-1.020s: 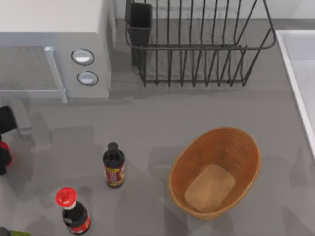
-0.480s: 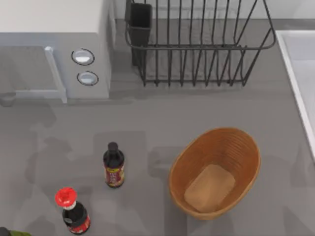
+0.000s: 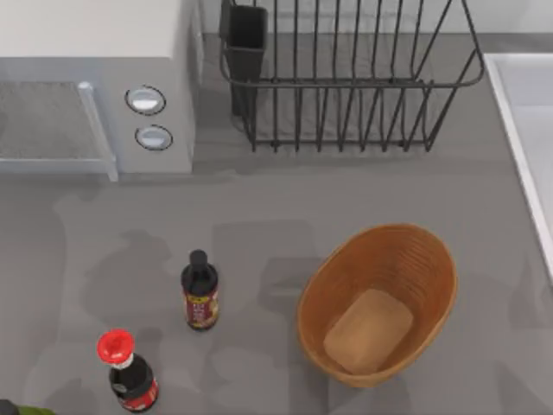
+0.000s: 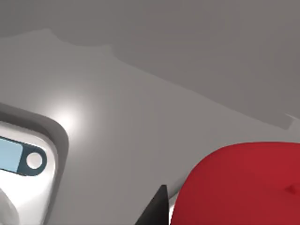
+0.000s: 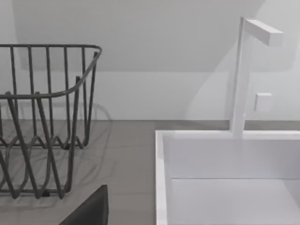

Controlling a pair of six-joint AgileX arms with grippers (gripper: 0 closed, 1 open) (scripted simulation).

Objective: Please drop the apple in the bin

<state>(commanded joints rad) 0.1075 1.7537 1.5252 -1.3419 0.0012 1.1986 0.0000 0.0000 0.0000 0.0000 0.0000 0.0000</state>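
left gripper [image 4: 171, 213] clenched on the apple [image 4: 243, 185], well left of the bin [image 3: 432, 259] | risk: low carry hits the bottle [image 3: 200, 292] left of the bin, early release misses | right gripper [image 5: 89, 208] parked right of the bin, state: cannot tell

Even, soft light falls on the grey table [image 3: 259, 207], with faint blotchy shadows toward 8 o'clock. The left wrist view has a bright glare spot [image 4: 65, 119]; the apple [image 4: 243, 187] looms large.
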